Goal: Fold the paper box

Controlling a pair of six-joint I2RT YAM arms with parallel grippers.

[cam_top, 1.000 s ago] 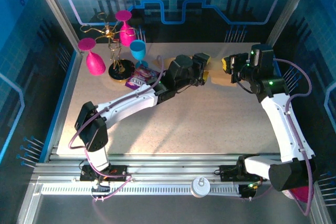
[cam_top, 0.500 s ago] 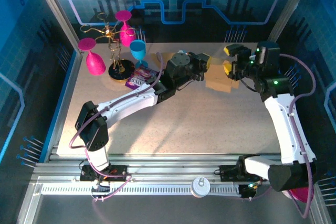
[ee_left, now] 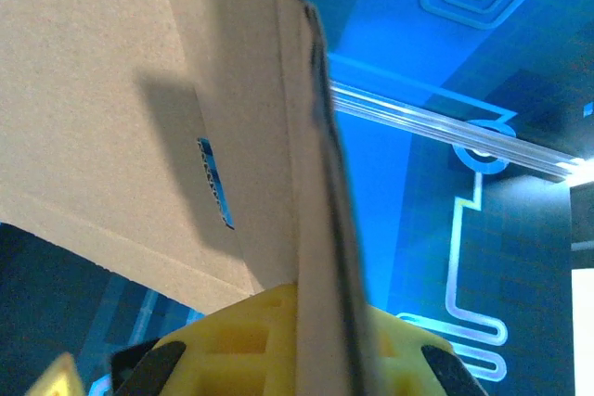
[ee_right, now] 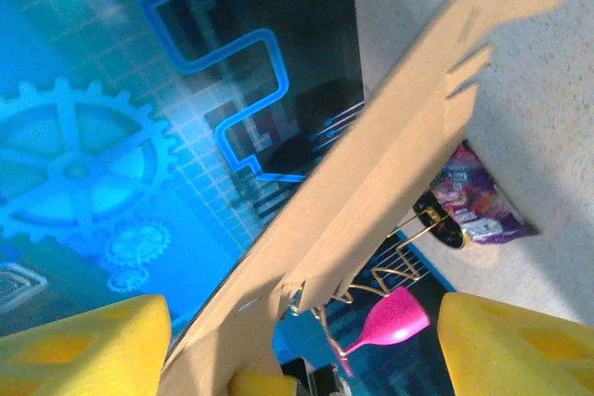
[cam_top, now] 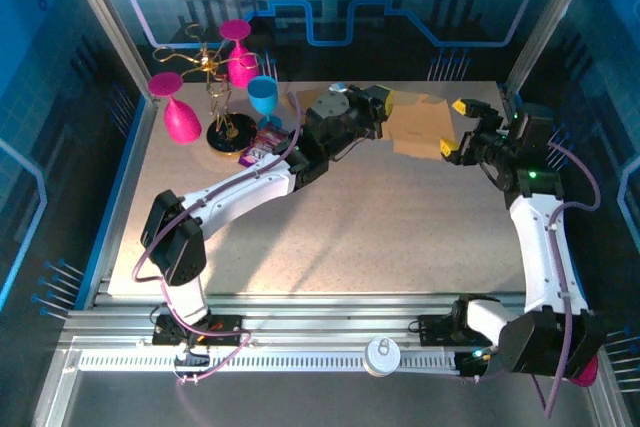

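Note:
The paper box is a brown cardboard piece held off the table at the back centre. My left gripper is shut on its left edge. In the left wrist view the cardboard panel runs up from between the yellow jaws of that gripper. My right gripper stands open just right of the box. In the right wrist view the cardboard crosses diagonally between the spread yellow fingers of that gripper, without being pinched.
A small purple snack packet lies at the back left, also seen past the cardboard. Beside it stands a gold wire rack with pink and blue glasses. Blue enclosure walls close off the back and sides.
My left gripper has shut on the box's edge. The right gripper has opened, let go of the box and drawn back to the right. The box has shifted toward the back.

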